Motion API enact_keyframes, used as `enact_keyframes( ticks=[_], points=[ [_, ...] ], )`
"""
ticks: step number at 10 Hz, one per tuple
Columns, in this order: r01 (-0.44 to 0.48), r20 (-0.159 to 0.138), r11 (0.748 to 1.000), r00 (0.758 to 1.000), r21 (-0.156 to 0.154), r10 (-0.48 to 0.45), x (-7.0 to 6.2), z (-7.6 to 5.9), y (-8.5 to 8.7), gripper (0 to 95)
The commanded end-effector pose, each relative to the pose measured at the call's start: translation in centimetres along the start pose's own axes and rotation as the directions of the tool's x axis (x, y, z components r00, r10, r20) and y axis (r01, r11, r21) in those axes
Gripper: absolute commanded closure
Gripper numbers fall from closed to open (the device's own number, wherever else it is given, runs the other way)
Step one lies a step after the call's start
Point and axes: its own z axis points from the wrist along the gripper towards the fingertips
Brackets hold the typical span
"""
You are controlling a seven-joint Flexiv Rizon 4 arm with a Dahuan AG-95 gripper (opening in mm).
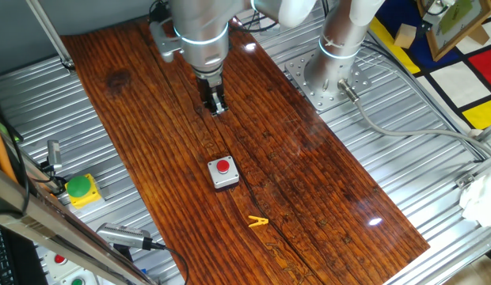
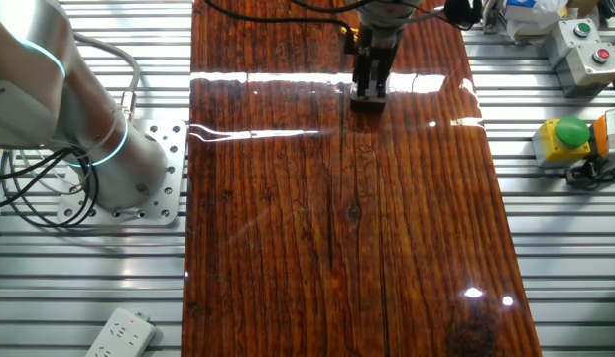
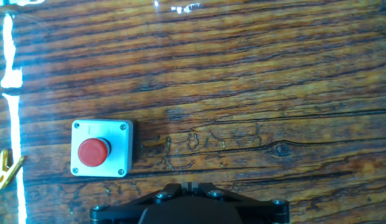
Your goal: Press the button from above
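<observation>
The small round red button (image 1: 222, 166) sits in its square light-grey box (image 1: 225, 179) on the dark wooden table (image 1: 309, 158), near the middle. My gripper (image 1: 217, 108) hangs above the table, beyond the box and apart from it. In the hand view the button (image 3: 93, 152) and its box (image 3: 121, 149) lie to the left of the fingertips (image 3: 180, 186), which touch each other with nothing between them. The other fixed view shows the gripper (image 2: 368, 95) at the far end of the table; the button is out of sight there.
A yellow clip (image 1: 258, 222) lies on the wood near the box, also in the hand view (image 3: 5, 169). A green dome button on a yellow box (image 1: 81, 188) and a white panel (image 2: 583, 45) stand beside the table. The arm's base (image 1: 329, 75) is at the far right.
</observation>
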Motion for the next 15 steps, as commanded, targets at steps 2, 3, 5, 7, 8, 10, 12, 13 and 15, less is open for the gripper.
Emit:
enact_keyframes(
  ticks=[2, 3, 5, 7, 8, 10, 12, 13, 15],
  points=[
    [-0.006, 0.001, 1.000, 1.000, 0.000, 0.006, -0.7, 0.1, 0.1, 95.0],
    [-0.005, 0.001, 1.000, 1.000, -0.002, 0.005, -0.9, 0.0, 0.0, 95.0],
    [-0.001, 0.001, 1.000, 1.000, -0.005, 0.001, -1.4, -0.2, -0.4, 95.0],
    [0.001, 0.000, 1.000, 1.000, -0.009, -0.001, -2.3, -0.4, -0.7, 95.0],
    [0.000, -0.002, 1.000, 1.000, -0.011, 0.000, -2.6, -0.5, -0.8, 95.0],
    [0.002, -0.005, 1.000, 1.000, -0.014, -0.002, -3.2, -0.8, -0.9, 95.0],
    [0.001, -0.009, 1.000, 1.000, -0.017, -0.001, -3.8, -1.1, -1.1, 95.0],
    [0.001, -0.009, 1.000, 1.000, -0.018, -0.001, -3.9, -1.1, -1.1, 95.0],
    [-0.005, -0.011, 1.000, 1.000, -0.025, 0.005, -4.7, -1.4, -1.0, 95.0]
  ],
)
